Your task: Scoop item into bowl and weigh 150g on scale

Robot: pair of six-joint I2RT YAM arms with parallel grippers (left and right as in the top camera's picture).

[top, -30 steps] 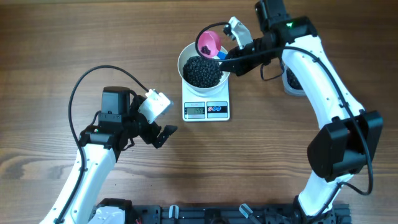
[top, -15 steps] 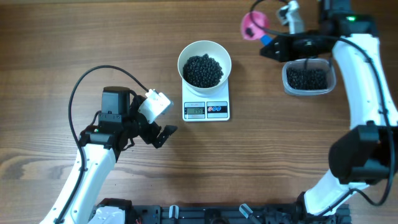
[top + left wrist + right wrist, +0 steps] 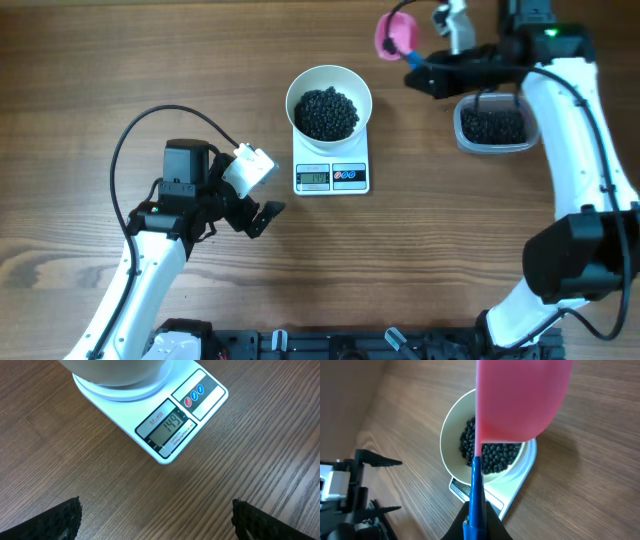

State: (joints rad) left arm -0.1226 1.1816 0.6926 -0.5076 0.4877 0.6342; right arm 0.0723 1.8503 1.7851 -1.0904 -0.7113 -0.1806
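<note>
The white bowl (image 3: 329, 100) stands on the scale (image 3: 332, 170) and holds a heap of dark round item pieces (image 3: 326, 112). In the left wrist view the scale (image 3: 200, 405) shows 149 on its display. My right gripper (image 3: 425, 72) is shut on the blue handle (image 3: 476, 490) of a pink scoop (image 3: 395, 33), which hangs in the air to the upper right of the bowl, apart from it. The scoop (image 3: 520, 400) shows only its outer side from the right wrist. My left gripper (image 3: 262, 217) is open and empty, low over the table to the lower left of the scale.
A clear rectangular container (image 3: 492, 126) with more dark pieces sits at the right, under my right arm. The left arm's black cable (image 3: 150, 130) loops over the table to the left of the scale.
My right gripper has carried the pink scoop from over the bowl up and to the right, away from it. The left arm has not moved.
</note>
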